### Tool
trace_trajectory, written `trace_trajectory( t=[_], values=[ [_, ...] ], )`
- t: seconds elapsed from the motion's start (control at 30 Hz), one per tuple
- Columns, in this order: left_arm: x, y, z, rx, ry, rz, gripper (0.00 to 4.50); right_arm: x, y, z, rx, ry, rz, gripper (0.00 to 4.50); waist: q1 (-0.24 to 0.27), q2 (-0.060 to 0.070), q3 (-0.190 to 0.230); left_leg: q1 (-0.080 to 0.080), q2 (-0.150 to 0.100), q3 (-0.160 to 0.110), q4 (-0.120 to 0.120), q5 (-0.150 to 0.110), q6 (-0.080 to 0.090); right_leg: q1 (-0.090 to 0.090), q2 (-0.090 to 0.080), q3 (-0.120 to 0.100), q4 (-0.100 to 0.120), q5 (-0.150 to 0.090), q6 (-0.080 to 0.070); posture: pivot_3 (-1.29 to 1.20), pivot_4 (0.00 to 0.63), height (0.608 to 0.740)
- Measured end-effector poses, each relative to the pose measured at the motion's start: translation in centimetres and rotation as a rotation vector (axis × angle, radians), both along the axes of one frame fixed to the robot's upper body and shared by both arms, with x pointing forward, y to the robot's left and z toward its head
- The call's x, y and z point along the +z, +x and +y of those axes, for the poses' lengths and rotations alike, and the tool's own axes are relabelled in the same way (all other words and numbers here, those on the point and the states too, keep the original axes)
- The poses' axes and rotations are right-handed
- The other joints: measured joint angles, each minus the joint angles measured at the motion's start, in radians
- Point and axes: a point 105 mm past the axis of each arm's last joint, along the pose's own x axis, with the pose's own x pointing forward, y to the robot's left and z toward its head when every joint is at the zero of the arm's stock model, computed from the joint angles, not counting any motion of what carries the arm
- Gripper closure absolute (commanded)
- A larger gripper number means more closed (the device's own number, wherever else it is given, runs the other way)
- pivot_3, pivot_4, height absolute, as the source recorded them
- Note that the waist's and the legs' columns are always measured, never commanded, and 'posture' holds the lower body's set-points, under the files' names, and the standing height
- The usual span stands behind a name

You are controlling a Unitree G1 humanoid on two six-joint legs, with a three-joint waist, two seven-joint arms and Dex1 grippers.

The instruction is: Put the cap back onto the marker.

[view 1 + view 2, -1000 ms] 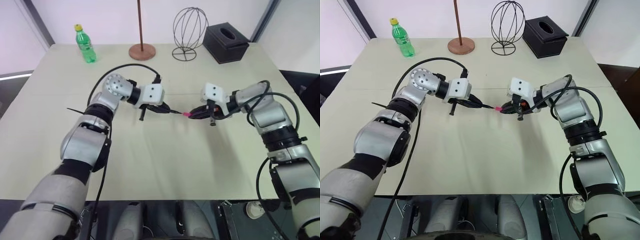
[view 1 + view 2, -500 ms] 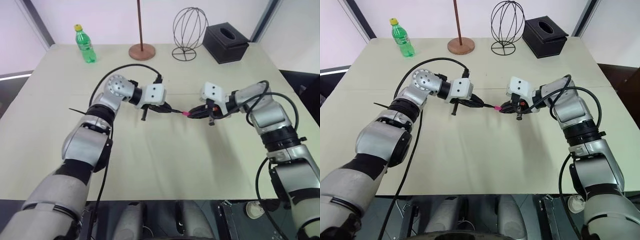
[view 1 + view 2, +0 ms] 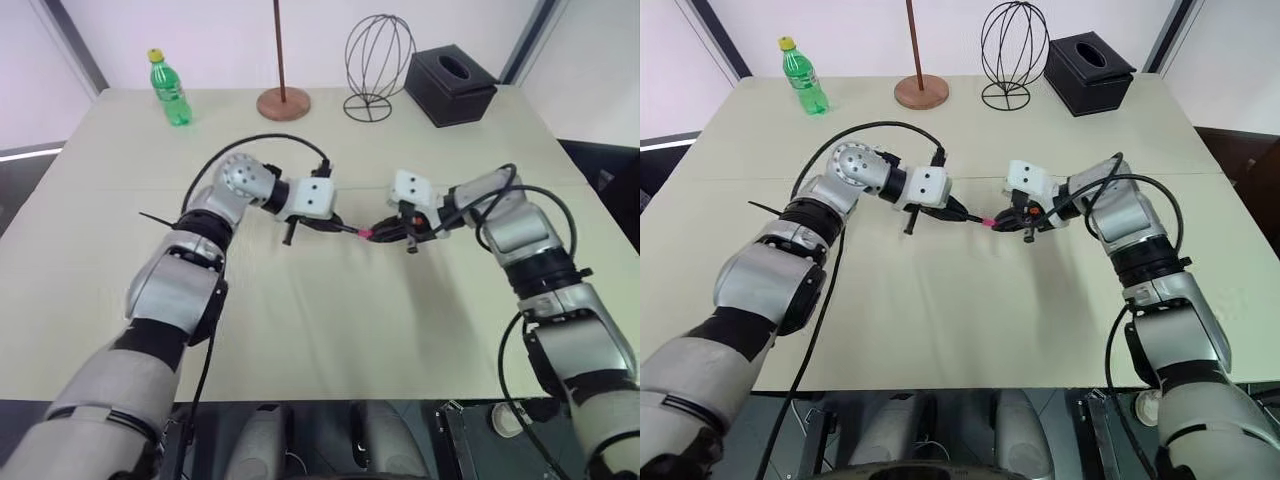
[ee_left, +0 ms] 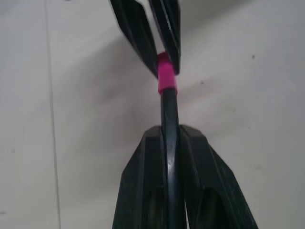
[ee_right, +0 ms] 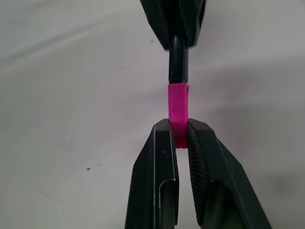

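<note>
Now the left gripper [image 4: 170, 138] and right gripper [image 5: 180, 131] meet tip to tip above the tabletop [image 3: 330, 330]. Left fingers [image 4: 143, 181] are clamped on the black marker [image 4: 168, 109]; right fingers [image 5: 157, 176] pinch the pink cap [image 5: 178, 109], which sits over the marker's end, between the two grippers.

Silver-grey arms, black cables, white wrist blocks, black two-fingered tools.
</note>
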Motion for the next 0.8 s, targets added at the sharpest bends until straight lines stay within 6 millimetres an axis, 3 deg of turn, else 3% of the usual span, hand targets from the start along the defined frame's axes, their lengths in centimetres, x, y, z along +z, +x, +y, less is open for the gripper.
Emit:
trace_trajectory(
  t=[0.4, 0.8],
  values=[
    [0.1, 0.3, 0.4, 0.022, -0.006, -0.007, 4.48, 0.2, 0.6, 0.6, -0.005, 0.009, 0.016, 4.41, 0.0, 0.0, 0.0, 0.0, 0.0, 0.0, 0.0, 0.0, 0.0, 0.0, 0.0, 0.0, 0.0, 0.0, 0.0, 0.0, 0.15, 0.74],
    [-0.2, 0.6, 0.9, 0.074, 0.016, 0.057, 4.48, -0.1, 1.1, 1.4, 0.04, -0.085, -0.104, 4.41, -0.002, 0.0, 0.0, 0.0, 0.0, 0.0, 0.0, 0.0, 0.0, 0.0, 0.0, 0.0, 0.0, 0.0, 0.0, 0.0, 0.15, 0.74]
  ],
)
